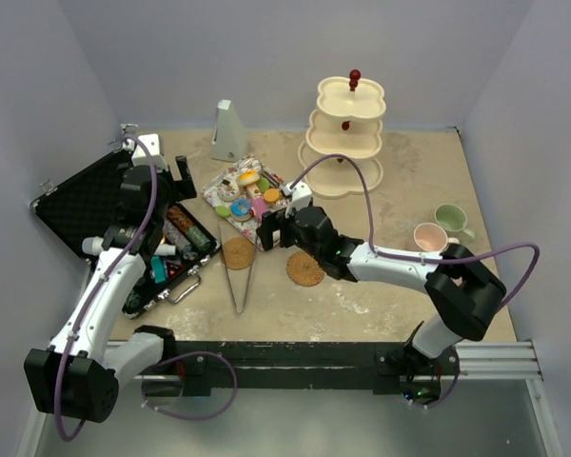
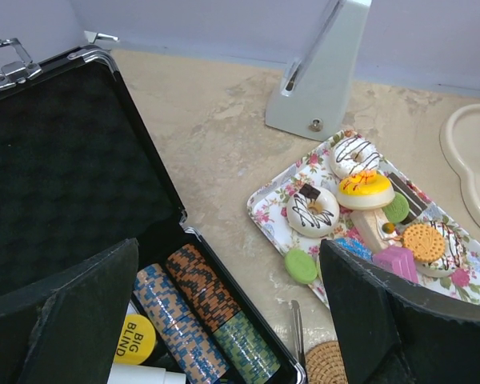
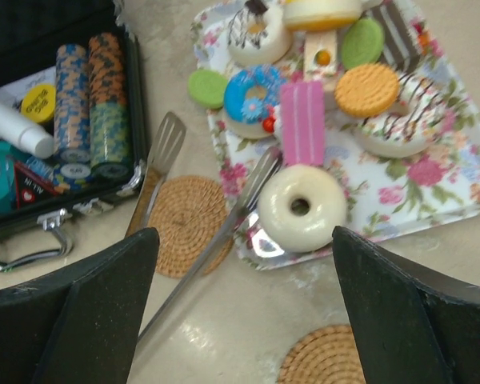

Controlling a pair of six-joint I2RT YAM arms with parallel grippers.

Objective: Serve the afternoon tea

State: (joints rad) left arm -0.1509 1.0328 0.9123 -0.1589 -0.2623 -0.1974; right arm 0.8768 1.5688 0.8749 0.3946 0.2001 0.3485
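Floral tray (image 1: 210,196) of toy donuts (image 1: 249,178) mid-tabletop (image 1: 362,305), right tool (image 1: 271,231) over its near edge; left tool (image 1: 167,171) above open black case (image 1: 81,205); coasters (image 1: 237,252), tongs (image 1: 240,284) near; three-tier stand (image 1: 347,133) back, pink mug (image 1: 430,236), green mug (image 1: 451,219) right

From above, the right gripper (image 1: 265,231) hides part of the floral tray's (image 1: 212,197) near edge, and the toy treats (image 1: 246,190) on it are small but can be told apart. The left wrist view crops the stand (image 2: 468,156) to one curved base edge. The bottom edge of the right wrist view cuts off a woven coaster (image 3: 328,360).
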